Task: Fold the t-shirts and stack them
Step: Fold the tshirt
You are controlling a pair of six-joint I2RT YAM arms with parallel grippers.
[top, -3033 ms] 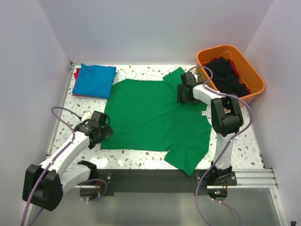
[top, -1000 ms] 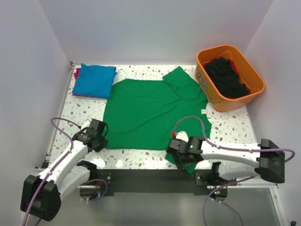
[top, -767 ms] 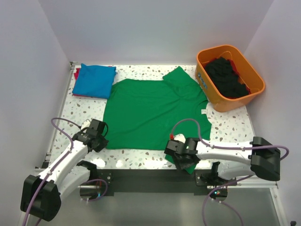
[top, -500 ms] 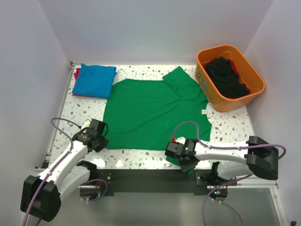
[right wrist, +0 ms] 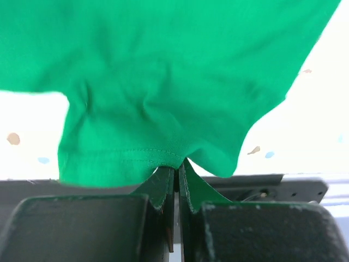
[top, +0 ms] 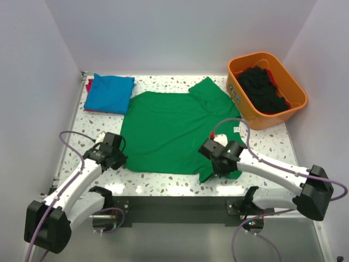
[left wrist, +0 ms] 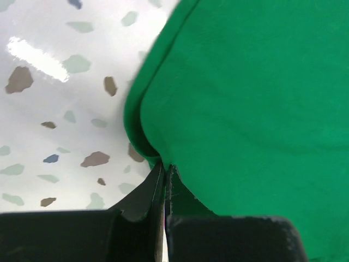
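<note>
A bright green t-shirt [top: 174, 128] lies spread flat on the speckled table [top: 267, 147]. My left gripper [top: 115, 161] is shut on its near-left hem corner; in the left wrist view the green cloth [left wrist: 245, 98] bunches at the closed fingertips [left wrist: 165, 166]. My right gripper [top: 221, 164] is shut on the near-right sleeve, lifted and drawn in over the shirt; the green sleeve hem [right wrist: 136, 155] hangs from the closed tips [right wrist: 176, 170]. A folded blue t-shirt [top: 110, 93] sits on a red one [top: 88, 85] at the far left. Black t-shirts [top: 262, 87] fill the tub.
An orange plastic tub [top: 289, 82] stands at the far right corner. White walls close in the table on three sides. A black rail [top: 180, 204] runs along the near edge between the arm bases.
The right gripper closed on the near-right sleeve and carried it up and inward, away from the table's front edge. The left gripper closed on the hem corner, nudging slightly farther in.
</note>
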